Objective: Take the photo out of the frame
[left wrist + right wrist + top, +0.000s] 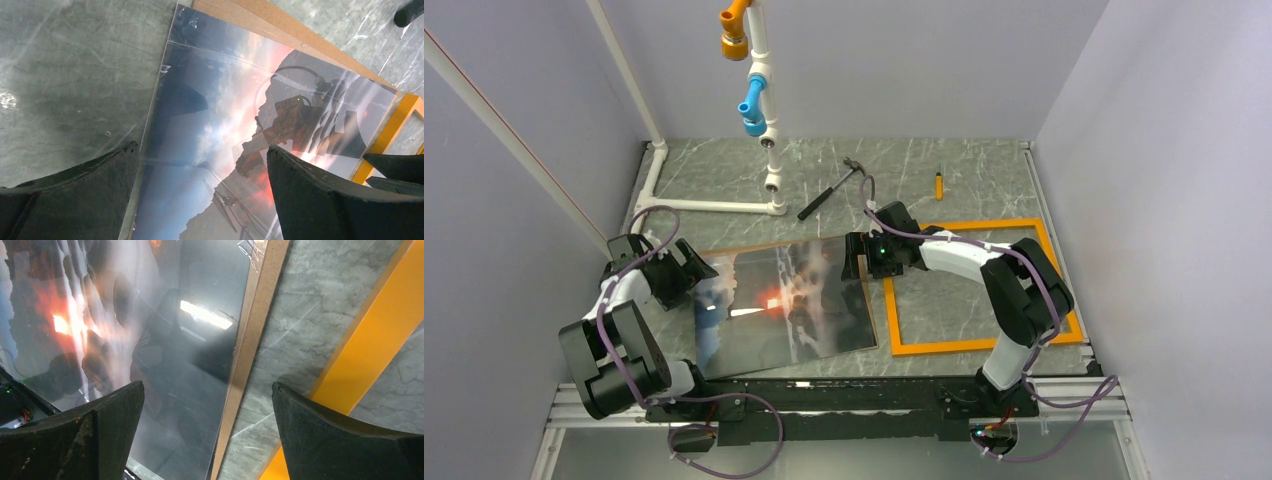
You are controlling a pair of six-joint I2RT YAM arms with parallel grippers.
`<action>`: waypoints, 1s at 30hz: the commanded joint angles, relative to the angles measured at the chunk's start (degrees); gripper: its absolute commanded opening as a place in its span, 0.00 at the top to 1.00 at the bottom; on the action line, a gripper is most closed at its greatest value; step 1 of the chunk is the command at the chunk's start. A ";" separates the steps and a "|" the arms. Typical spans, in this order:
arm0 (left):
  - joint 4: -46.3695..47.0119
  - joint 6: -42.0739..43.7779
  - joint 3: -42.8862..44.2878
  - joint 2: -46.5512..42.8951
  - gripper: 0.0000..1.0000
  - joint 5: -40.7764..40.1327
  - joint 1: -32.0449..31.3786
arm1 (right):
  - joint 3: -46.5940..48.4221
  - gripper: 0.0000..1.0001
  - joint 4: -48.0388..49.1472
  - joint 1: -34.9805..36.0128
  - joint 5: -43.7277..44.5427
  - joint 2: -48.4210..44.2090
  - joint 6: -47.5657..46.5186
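Observation:
The photo (784, 305), a dark glossy print with an orange-red glow, lies flat on the marble table, outside the frame. The frame (984, 345), a hollow orange border, lies just to its right. My left gripper (686, 270) hovers open over the photo's left edge. In the left wrist view that gripper (202, 165) straddles the edge of the photo (240, 125) and holds nothing. My right gripper (856, 255) is open at the photo's top right corner. In the right wrist view the gripper (207, 410) spans the photo (150, 330), its brown board edge and the frame (370, 350).
A hammer (829, 192) and a small orange-handled screwdriver (939, 184) lie at the back of the table. A white pipe structure (714, 205) with blue and orange fittings stands at the back left. Grey walls enclose the table on three sides.

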 commanded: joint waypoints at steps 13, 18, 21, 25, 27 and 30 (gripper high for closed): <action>2.08 -8.65 -1.48 -4.41 0.01 1.03 -2.04 | 0.13 0.00 2.92 2.02 -0.98 3.70 3.90; 3.36 -10.32 -1.42 -4.44 0.01 4.52 -3.15 | -0.64 0.00 6.18 1.98 -5.29 3.87 5.89; 1.89 -10.04 -0.39 -4.61 0.01 3.37 -3.92 | -0.49 0.00 5.71 2.04 -4.52 3.69 5.97; -1.33 -8.25 1.87 -5.98 0.01 -2.82 -3.93 | 0.21 0.00 1.62 2.01 1.66 2.23 3.86; -4.52 -8.06 4.48 -5.09 0.00 -8.49 -3.95 | 0.53 0.00 -0.15 1.96 4.39 1.52 2.99; -7.17 -7.67 7.82 -2.41 0.01 -14.32 -3.97 | 1.40 0.00 -2.03 1.89 7.18 1.52 1.84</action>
